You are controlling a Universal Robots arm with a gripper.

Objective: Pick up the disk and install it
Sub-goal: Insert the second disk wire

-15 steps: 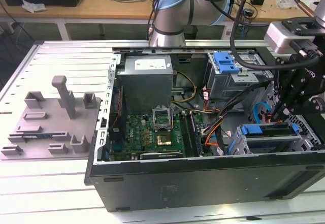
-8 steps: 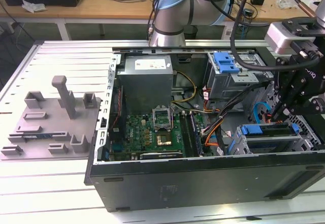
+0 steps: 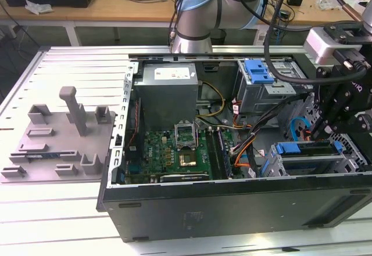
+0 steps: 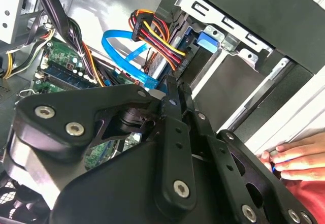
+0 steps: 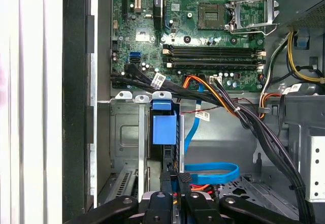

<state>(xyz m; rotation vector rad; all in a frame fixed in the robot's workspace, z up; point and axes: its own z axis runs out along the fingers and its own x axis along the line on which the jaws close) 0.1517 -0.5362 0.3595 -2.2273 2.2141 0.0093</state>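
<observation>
A green motherboard (image 3: 174,151) is lying flat inside the open black computer case (image 3: 232,209), with a large grey power-supply box (image 3: 167,90) sitting at its twelve o'clock. A grey plastic moulded fixture (image 3: 64,140) is resting on the white slatted table (image 3: 52,221), at the case's nine o'clock.

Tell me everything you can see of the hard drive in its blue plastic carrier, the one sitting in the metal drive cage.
The hard drive in its blue plastic carrier stands on edge in a slot of the grey metal drive cage inside the open computer case. Mostly the blue frame and its tab show; the drive body is largely hidden. The black claw sits right at its near end; whether they touch is unclear.
</observation>
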